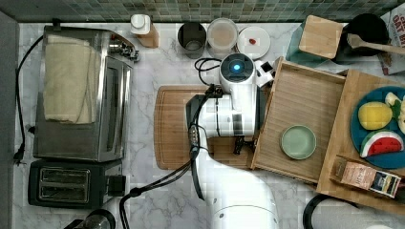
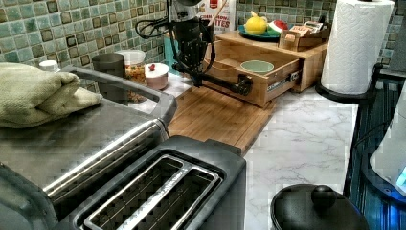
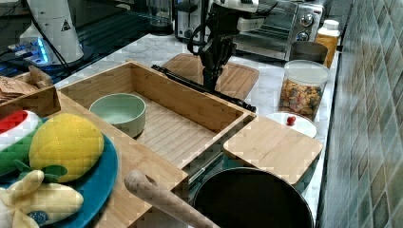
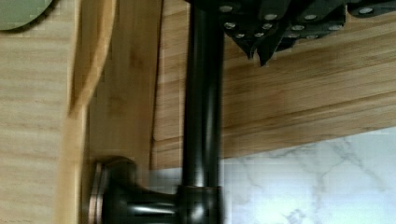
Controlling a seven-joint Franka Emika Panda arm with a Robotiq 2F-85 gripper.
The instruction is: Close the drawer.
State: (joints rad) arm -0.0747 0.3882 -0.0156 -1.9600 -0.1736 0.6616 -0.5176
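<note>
The drawer is a light-wood tray with raised rims, pulled out from under the wooden top. A green bowl sits inside it. A dark bar handle runs along the drawer front. My gripper is shut with nothing in it. It hangs just outside the handle, over the cutting board, close to the bar. In the left view the gripper reaches down beside the handle. In the right view the gripper stands right behind the handle.
A toaster oven and a toaster fill the top view's left. Canisters line the back wall. A blue fruit plate rests on the wooden top. A paper towel roll stands beside the drawer unit.
</note>
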